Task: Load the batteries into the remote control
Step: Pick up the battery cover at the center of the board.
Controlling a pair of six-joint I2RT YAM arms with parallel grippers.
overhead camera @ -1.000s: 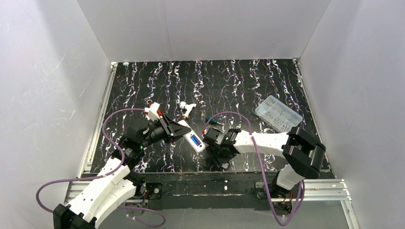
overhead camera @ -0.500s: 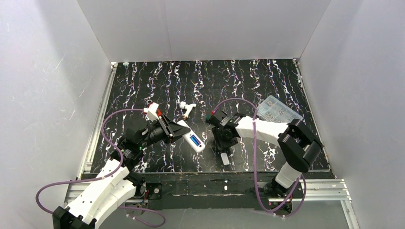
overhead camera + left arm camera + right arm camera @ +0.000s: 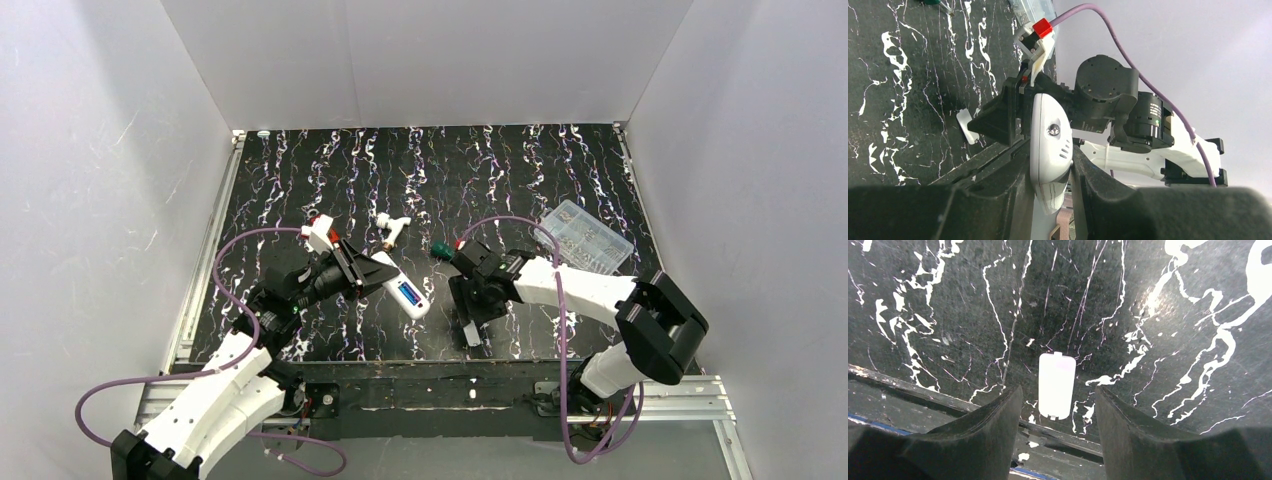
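Low in the centre of the top view, by the counter's [image 3: 380,342] front edge, a small white flat cover [image 3: 1057,385] lies on the dark surface. The right arm's [image 3: 580,286] jaws are spread wide on either side of it, gripping nothing. Just left of centre, the left arm's [image 3: 215,385] jaws are clamped on the remote control [image 3: 1049,145] — white, tilted, with a blue patch [image 3: 408,296] on its upper face. Farther up the frame lie a green-handled screwdriver [image 3: 438,250], a white pipe fitting [image 3: 392,229] and — at upper right — a clear plastic box [image 3: 583,237].
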